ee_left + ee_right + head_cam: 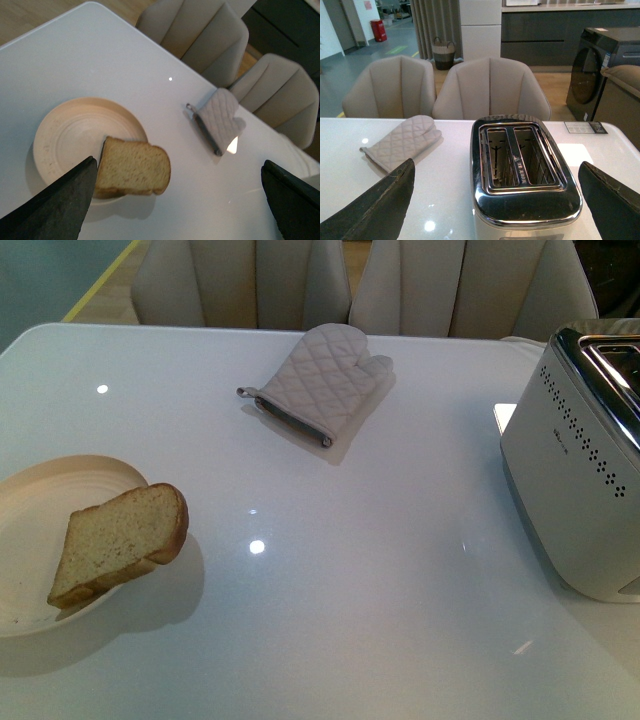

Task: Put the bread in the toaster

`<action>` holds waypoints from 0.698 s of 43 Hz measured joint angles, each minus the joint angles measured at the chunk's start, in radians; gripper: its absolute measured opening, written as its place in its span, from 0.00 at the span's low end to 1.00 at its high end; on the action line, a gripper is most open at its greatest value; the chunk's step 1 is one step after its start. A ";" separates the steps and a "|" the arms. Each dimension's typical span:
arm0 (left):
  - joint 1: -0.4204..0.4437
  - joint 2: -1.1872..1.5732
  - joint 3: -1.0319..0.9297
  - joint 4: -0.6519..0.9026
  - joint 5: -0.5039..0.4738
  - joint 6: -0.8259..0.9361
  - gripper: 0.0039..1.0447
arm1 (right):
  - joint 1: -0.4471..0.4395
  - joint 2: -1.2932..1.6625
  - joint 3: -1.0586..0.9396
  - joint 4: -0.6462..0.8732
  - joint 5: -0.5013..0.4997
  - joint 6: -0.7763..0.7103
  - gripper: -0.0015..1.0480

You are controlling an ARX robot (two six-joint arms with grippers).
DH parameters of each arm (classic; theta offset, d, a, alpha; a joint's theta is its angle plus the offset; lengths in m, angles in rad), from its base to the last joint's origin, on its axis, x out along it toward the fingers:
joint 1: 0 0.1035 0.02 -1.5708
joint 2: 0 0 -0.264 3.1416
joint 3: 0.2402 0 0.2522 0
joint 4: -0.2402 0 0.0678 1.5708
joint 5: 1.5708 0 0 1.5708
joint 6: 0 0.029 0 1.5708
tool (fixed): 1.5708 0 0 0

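A thick slice of light-brown bread (pixel 122 539) leans on the edge of a round cream plate (pixel 40 495) at the table's left. From the left wrist view the bread (pixel 132 168) lies just ahead of my left gripper (pixel 180 200), which hangs open above the table with nothing between its black fingers (pixel 55 207). The white toaster (pixel 575 490) with dotted side holes stands at the table's right edge. In the right wrist view its chrome top (pixel 525 170) shows two empty slots, and my right gripper (pixel 497 200) is open short of it. Neither arm appears in the front view.
A quilted grey oven mitt (pixel 325 380) lies at the table's far middle. Two beige chairs (pixel 240 280) stand behind the white table (pixel 360 590). A small label card (pixel 585 127) sits on the table beyond the toaster.
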 joint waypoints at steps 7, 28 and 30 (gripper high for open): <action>0.179 0.416 0.105 0.218 0.032 0.003 0.94 | 0.000 0.000 0.000 0.000 0.000 0.000 0.91; 0.342 1.384 0.232 0.695 0.050 0.163 0.94 | 0.000 0.000 0.000 0.000 0.000 0.000 0.91; 0.345 1.449 0.246 0.717 0.050 0.187 0.94 | 0.000 0.000 0.000 0.000 0.000 0.000 0.91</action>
